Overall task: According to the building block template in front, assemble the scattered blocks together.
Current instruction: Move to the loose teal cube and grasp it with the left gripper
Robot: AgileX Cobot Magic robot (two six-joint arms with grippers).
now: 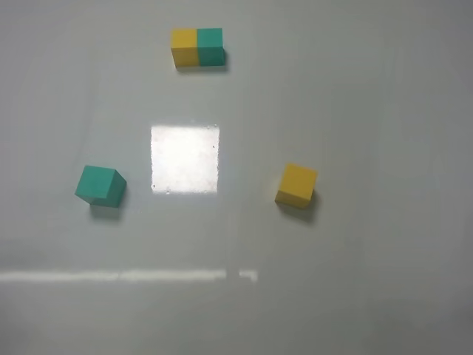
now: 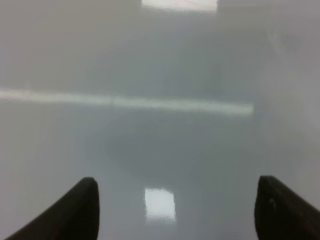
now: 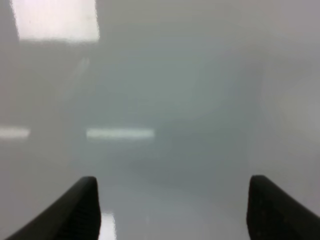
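Teal-green first: located the teal-green cube [image 1: 100, 185] toward the left edge of the desk [image 1: 384, 303], judged nearer the left gripper [image 2: 175, 210]. Located the yellow cube [image 1: 296, 185] toward the right edge, judged nearer the right gripper [image 3: 172, 207]. Found the building block template [image 1: 197, 47] by the far edge. Observed both sets of jaws spread wide, holding nothing; saw neither cube between them.

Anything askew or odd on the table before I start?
Nothing damaged. The loose teal-green cube and loose yellow cube sit apart, each turned askew to the joined yellow-and-teal template pair, and on opposite sides to its colours.
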